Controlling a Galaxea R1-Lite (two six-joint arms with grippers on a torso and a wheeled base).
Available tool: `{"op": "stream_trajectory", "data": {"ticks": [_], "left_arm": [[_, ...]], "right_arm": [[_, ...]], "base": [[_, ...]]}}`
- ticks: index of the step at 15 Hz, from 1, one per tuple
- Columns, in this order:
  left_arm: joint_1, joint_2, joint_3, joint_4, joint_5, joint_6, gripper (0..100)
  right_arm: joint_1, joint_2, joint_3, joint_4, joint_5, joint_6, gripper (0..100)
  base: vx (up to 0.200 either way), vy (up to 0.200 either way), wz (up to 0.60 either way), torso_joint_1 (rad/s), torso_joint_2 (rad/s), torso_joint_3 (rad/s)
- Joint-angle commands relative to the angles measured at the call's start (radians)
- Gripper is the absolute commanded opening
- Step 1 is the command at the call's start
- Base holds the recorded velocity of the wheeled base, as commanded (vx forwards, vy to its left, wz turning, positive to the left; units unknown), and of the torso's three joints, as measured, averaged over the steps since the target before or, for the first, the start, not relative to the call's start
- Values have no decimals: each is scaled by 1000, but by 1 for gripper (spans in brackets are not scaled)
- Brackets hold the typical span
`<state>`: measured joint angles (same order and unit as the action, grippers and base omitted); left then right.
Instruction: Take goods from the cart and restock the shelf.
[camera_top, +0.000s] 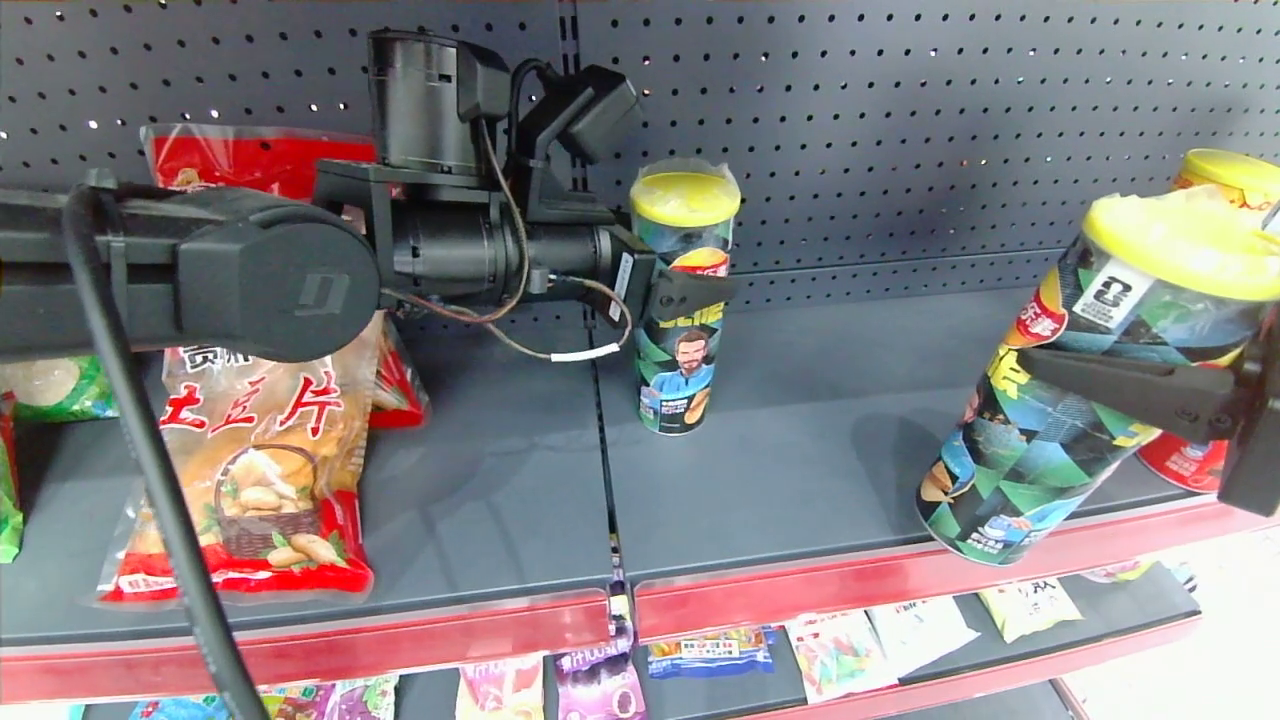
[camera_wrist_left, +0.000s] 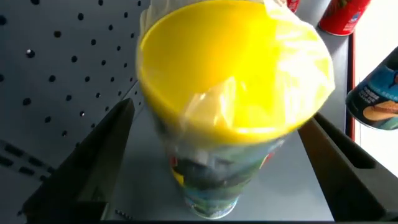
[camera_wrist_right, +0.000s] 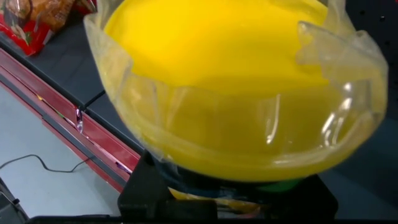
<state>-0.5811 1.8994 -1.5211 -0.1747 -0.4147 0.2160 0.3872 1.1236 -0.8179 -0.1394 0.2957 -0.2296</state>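
Yellow-lidded can (camera_top: 1010, 470), tilted, sits clamped in right end effector (camera_top: 1095, 365); left end effector (camera_top: 688, 290) state unclear.

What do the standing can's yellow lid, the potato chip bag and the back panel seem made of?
Yellow lid: probably plastic, smooth, under crinkled clear film. Potato chip bag: glossy, wrinkled plastic film. Back panel: likely painted metal, matte grey, punched holes.

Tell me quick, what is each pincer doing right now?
Left pincer: open, one finger either side of the standing can on the shelf.
Right pincer: closed on the tilted can, at the shelf's front edge.
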Motion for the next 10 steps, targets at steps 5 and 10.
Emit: {"op": "stream_trajectory", "data": {"ticks": [5,10], "left_arm": [[-29,20,13,-12,-7,-3,0],[-23,-91,151,-14,-90,-1,0]], "right_arm": [[-2,-1,0,0,0,-1,0],[-1,2,-1,0,0,-1,0]], "base": [[0,0,0,0,0,0],[0,0,0,0,0,0]]}}
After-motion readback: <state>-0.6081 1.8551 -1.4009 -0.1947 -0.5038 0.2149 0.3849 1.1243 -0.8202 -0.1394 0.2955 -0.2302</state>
